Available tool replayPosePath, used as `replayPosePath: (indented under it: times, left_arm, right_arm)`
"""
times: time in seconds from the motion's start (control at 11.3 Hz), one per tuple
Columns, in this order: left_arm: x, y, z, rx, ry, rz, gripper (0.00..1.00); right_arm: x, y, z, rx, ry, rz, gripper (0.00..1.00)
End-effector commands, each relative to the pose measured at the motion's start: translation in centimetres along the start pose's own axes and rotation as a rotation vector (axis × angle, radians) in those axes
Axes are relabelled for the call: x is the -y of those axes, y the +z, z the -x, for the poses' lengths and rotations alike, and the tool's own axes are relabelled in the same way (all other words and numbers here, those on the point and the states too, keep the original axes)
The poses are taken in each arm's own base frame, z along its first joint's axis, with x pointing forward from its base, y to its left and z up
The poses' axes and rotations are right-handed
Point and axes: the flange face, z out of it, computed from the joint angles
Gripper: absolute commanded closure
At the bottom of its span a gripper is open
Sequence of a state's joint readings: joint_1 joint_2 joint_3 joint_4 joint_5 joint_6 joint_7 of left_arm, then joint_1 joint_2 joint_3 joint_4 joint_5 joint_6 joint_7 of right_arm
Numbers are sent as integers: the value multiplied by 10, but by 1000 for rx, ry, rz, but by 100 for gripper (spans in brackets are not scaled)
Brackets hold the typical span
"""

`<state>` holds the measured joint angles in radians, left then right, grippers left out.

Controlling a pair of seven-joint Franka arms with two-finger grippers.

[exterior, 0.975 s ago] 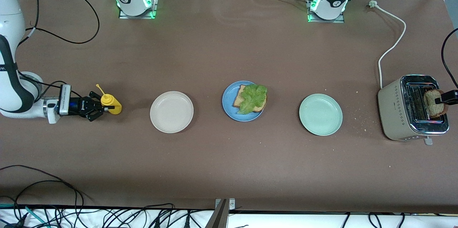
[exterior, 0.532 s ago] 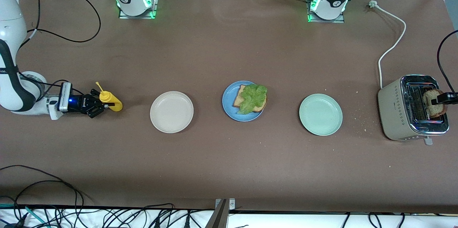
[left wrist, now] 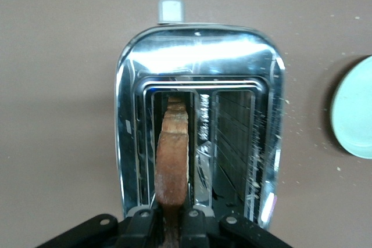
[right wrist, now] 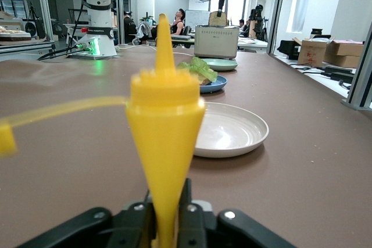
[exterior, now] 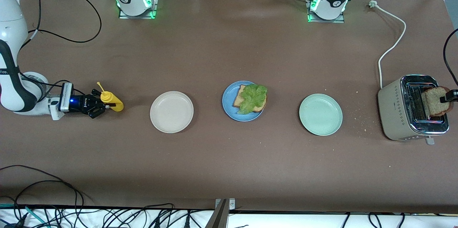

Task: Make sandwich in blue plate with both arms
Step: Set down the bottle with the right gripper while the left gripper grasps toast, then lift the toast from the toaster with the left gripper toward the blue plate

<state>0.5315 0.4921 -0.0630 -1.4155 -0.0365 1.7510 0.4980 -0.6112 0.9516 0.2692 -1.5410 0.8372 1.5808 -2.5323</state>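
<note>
Your left gripper [left wrist: 172, 225] sits over the toaster [exterior: 411, 108] at the left arm's end of the worktop, its jaws closed tight on the edge of a bread slice [exterior: 434, 101] that stands upright, partly out of one slot. The risk here is the lift: if you pull at an angle, the slice can scrape the wire guides inside the slot (the grip is only on a thin strip of crust) and tear or slip free. Crumbs already dot the worktop beside the toaster, so this bread sheds easily.

Your right gripper [exterior: 97, 106] lies low on the worktop at the right arm's end, jaws pinched on the yellow sauce bottle [exterior: 111, 102]. The bottle's open cap [right wrist: 7, 137] dangles on its strap, so a hard squeeze or a tilt during carrying could spill sauce before you reach the target.

The blue plate [exterior: 229, 108] sits mid-worktop between a beige plate [exterior: 171, 111] and a mint-green plate [exterior: 320, 114]. It holds 1 slice with a lettuce leaf [exterior: 252, 97] on top, and the leaf overhangs the rim on the side toward the mint-green plate. Setting the second slice down off-centre could push the leaf further off. With both arms heading for the same plate, bring them in 1 at a time to avoid a clash.
</note>
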Motion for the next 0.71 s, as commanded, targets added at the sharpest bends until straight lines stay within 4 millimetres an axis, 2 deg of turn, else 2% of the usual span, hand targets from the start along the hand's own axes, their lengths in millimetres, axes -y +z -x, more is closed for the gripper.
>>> replayPosePath:
  times: [0.0, 0.09, 0.18, 0.27, 0.44, 0.62]
  left_arm:
    - [-63, -75, 15, 4, 91, -26, 100]
    - [-97, -96, 15, 1, 145, -34, 100]
    - [-139, -113, 14, 7, 212, -48, 100]
    - [-175, -122, 10, 9, 269, -57, 100]
    - [-237, -114, 0, 31, 365, -24, 100]
    - [-305, -70, -14, 99, 413, 32, 100]
  right_arm:
    - [3, 2, 3, -45, 11, 13, 77]
    - [3, 2, 3, -45, 15, 14, 64]
    - [3, 3, 3, -48, 30, 12, 56]
    - [3, 2, 2, -49, 43, 9, 30]
    - [3, 0, 3, -43, 74, 7, 12]
    - [4, -11, 2, -35, 103, 5, 0]
